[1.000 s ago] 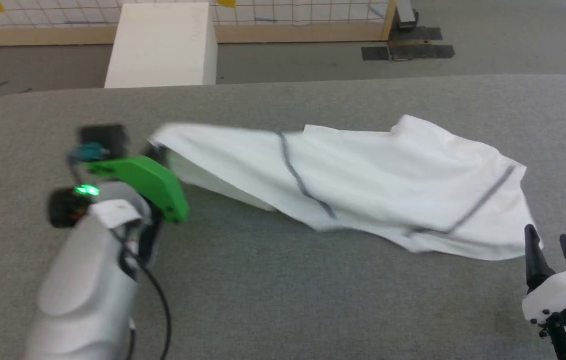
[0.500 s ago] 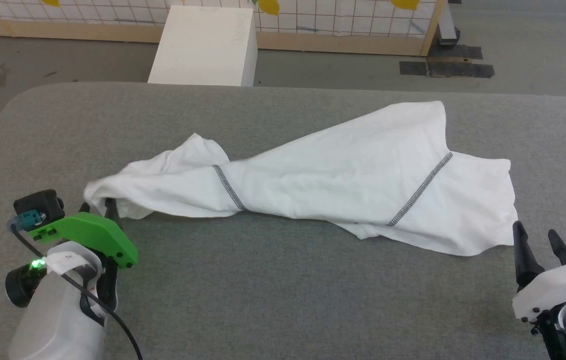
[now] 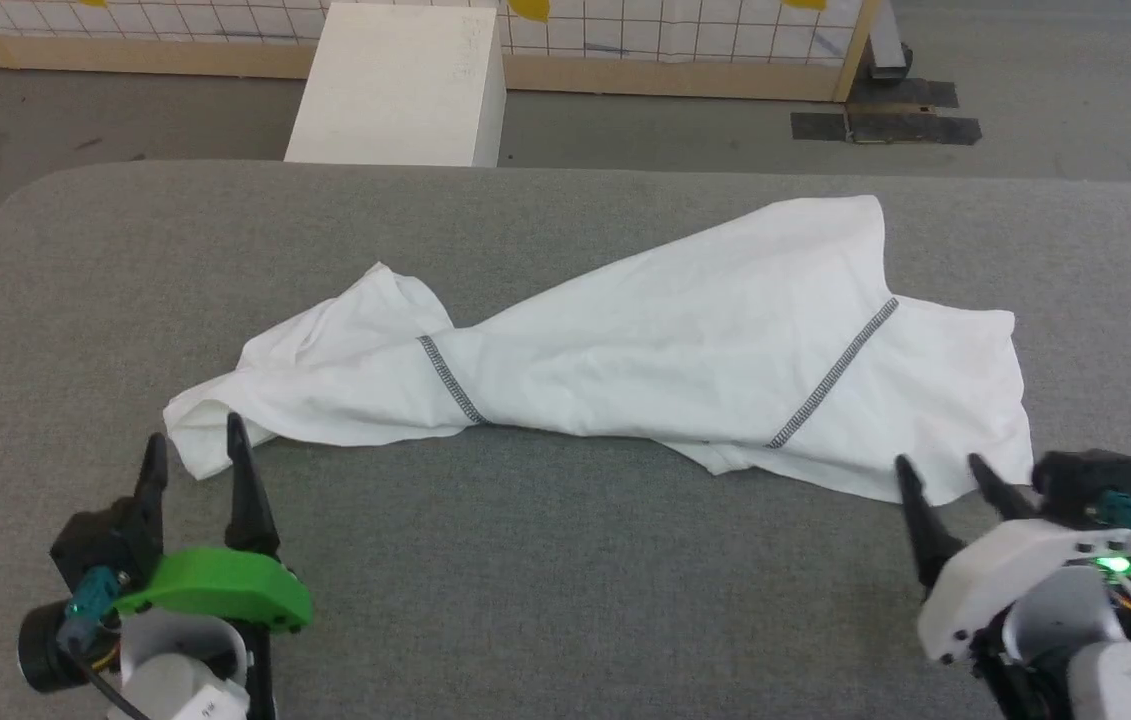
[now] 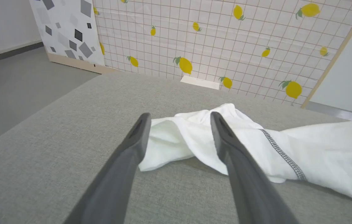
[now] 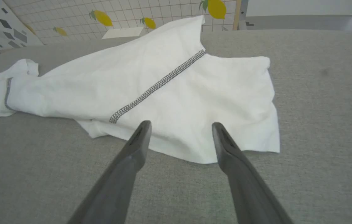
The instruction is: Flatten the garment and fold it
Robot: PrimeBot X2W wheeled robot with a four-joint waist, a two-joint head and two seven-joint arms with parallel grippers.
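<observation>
Left pincer (image 3: 195, 430) and right pincer (image 3: 937, 460) nearest, both spread wide, empty, low over the grey table (image 3: 565, 600). Small white label (image 3: 203, 706) on the left wrist, writing unreadable. Just at the tips, white garment (image 3: 685, 340), rumpled across the table, bunched at its left end. Farther off, white box (image 3: 395, 85) on the floor, inside unseen; then lemon-print panel (image 4: 225, 40).

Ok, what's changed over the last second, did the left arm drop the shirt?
Yes. The left gripper had the left end of the shirt lifted, pulling it out; it has laid it down, let go and backed off, jaws open. The right gripper, also open, swung in toward the near right corner. The shirt itself lies twisted in the middle.
</observation>
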